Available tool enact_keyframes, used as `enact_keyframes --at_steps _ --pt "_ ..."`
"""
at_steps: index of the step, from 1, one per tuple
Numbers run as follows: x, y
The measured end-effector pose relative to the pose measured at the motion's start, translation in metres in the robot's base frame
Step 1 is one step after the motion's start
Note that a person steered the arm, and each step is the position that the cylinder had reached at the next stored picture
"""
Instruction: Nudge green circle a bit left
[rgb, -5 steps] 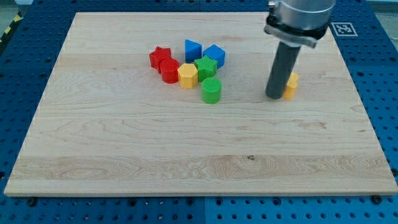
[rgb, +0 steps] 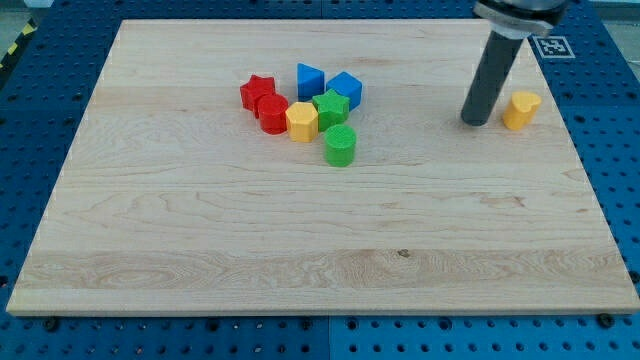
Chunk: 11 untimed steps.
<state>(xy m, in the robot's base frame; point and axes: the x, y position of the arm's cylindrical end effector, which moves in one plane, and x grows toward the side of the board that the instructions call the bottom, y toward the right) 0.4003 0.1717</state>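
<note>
Wooden board lay on blue perforated table, filling most of the view. Cluster of blocks sat left of centre, toward the view's top: red star at the cluster's left, red cylinder touching it below and to the right, yellow hexagon just right of that. Blue triangular block and blue cube-like block formed the top of the cluster. Green angular block sat below the blue pair, touching the yellow hexagon. Green circle stood at the cluster's bottom edge, just below the green angular block and the yellow hexagon; contact could not be confirmed. Yellow heart-shaped block stood alone near the board's right edge. Dark rod descended from the view's top right; my tip rested on the board just left of the yellow heart-shaped block, slightly apart from it, and well to the right of the green circle. No fingers fitted: rod only.
</note>
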Motion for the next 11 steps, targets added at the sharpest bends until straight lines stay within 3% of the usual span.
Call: enact_keyframes --at_steps 3,10,11 --pt "0.082 -0.061" --pt "0.031 -0.160" --pt "0.058 -0.160"
